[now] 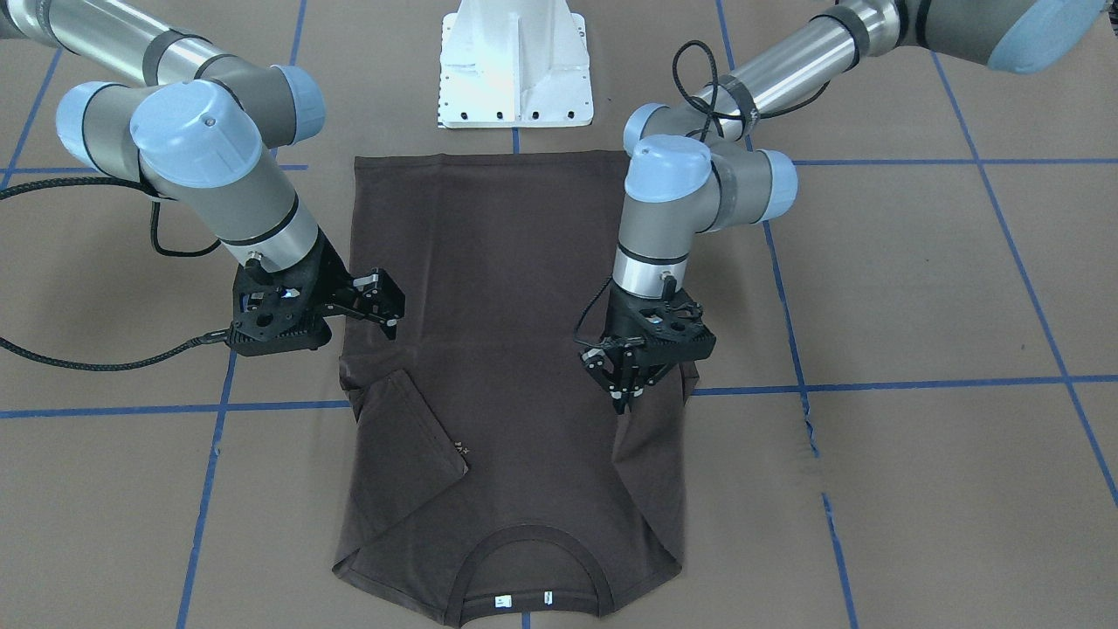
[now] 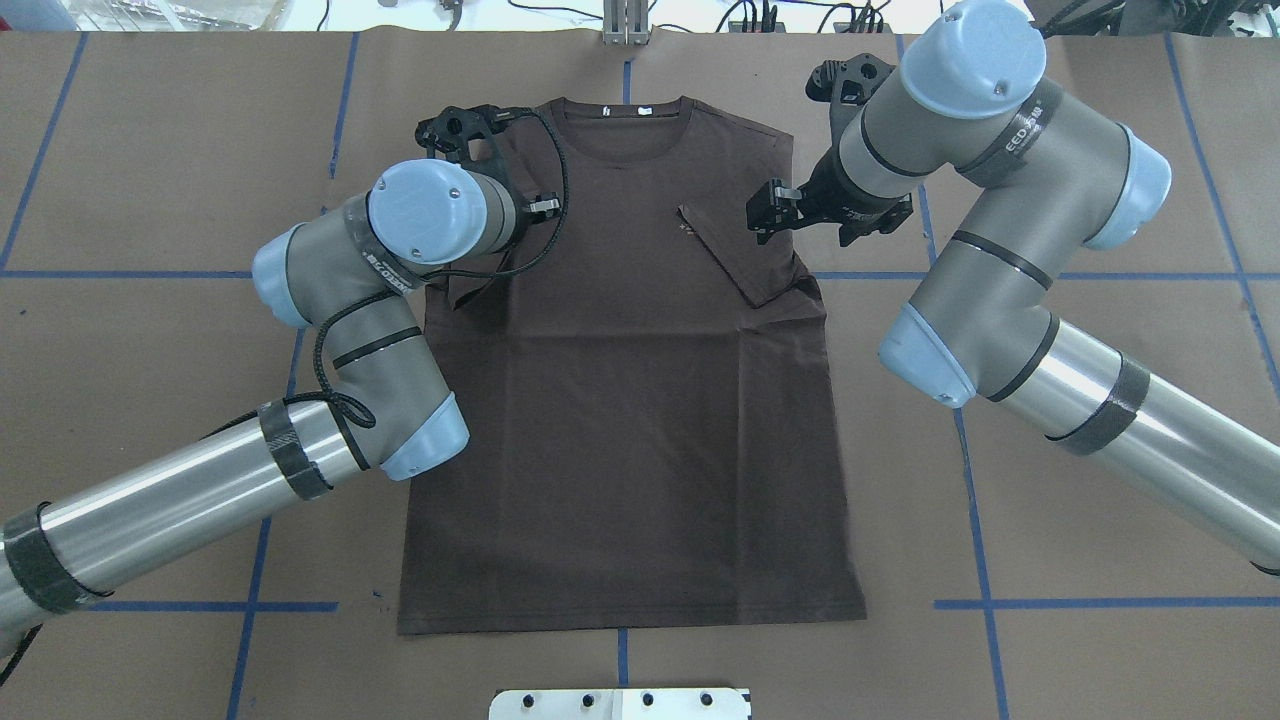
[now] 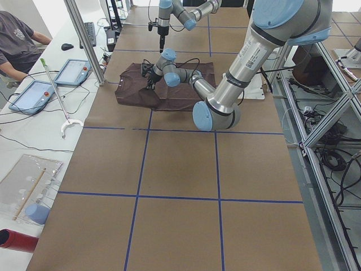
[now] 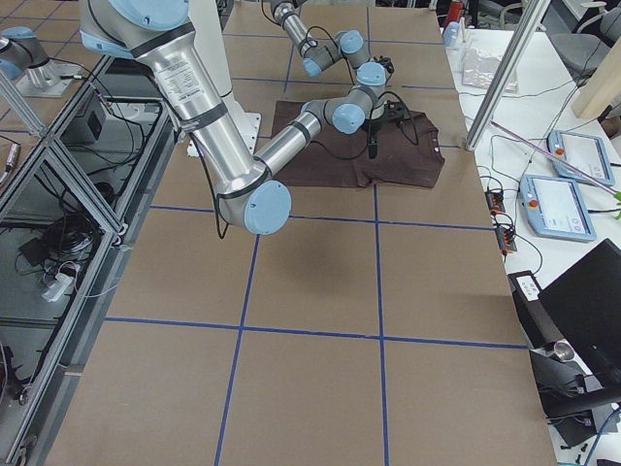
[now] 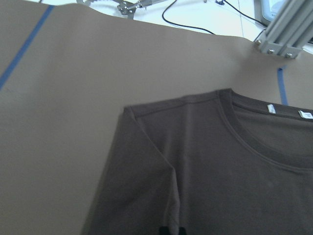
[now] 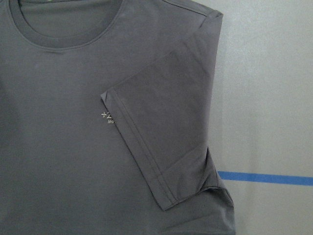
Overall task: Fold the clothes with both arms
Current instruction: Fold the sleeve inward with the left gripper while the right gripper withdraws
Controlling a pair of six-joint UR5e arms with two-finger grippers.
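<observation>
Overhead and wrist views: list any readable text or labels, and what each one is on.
"EED", then blurred characters: band on the right arm.
"MO", the rest hidden under the folded sleeve: chest lettering on the T-shirt.
Second band, on the left arm: print too blurred to read.
White neck tags: too small to read.

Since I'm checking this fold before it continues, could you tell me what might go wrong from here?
1. The left gripper looks shut on the T-shirt at its folded-in sleeve; lifting without releasing would probably drag that fold open.
2. The other sleeve, folded onto the chest, lies close to the open right gripper, so a low sideways move could snag it and flip it back.
</observation>
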